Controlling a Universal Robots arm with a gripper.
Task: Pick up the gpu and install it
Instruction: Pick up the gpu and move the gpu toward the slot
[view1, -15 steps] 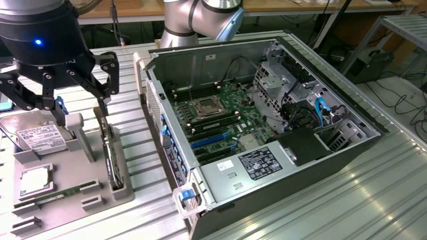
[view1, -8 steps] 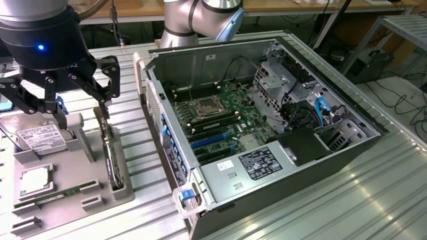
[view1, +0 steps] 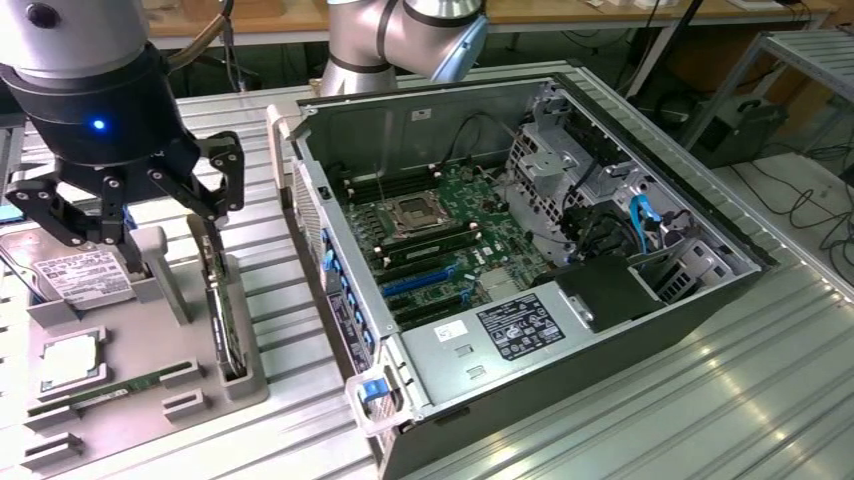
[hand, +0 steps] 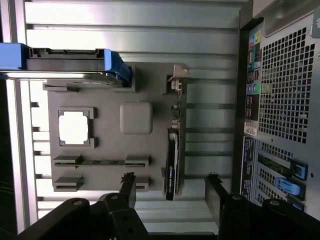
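Outwardly first, by the exterior view. Hanging over a flat grey moulded parts tray (view1: 200, 385) at the exterior view's left: the black two-fingered gripper (view1: 154, 215), spread wide and clasping nothing. Just below its finger on the exterior view's right, standing on edge in a slot of that tray: the gpu (view1: 224, 310), seen as a thin dark slab. On the same tray, further toward the exterior view's left: a silver labelled hard drive (view1: 80, 275) propped in its own slot, a square silver processor chip (view1: 74, 360) and a narrow green memory stick (view1: 114, 390). To the exterior view's right of the tray, lying on its side on the ribbed metal table (view1: 747, 400) with the side panel off: a black and silver computer tower case (view1: 601, 410), green motherboard (view1: 441, 235) laid bare inside.

Next, by the wrist view. Looking straight down on the tray (hand: 110, 145). Black fingertips (hand: 129, 182) far apart, one on either side of the line of the gpu (hand: 171, 165), with a clear gap between each and the card. Silver bracket at the card's end farthest from the fingers. Beside the card on the tray: the processor chip (hand: 74, 126), the memory stick (hand: 100, 162) and the hard drive (hand: 65, 62), edge-on in a blue frame. Beyond the card, away from these: the perforated rear panel of the tower case (hand: 285, 90).
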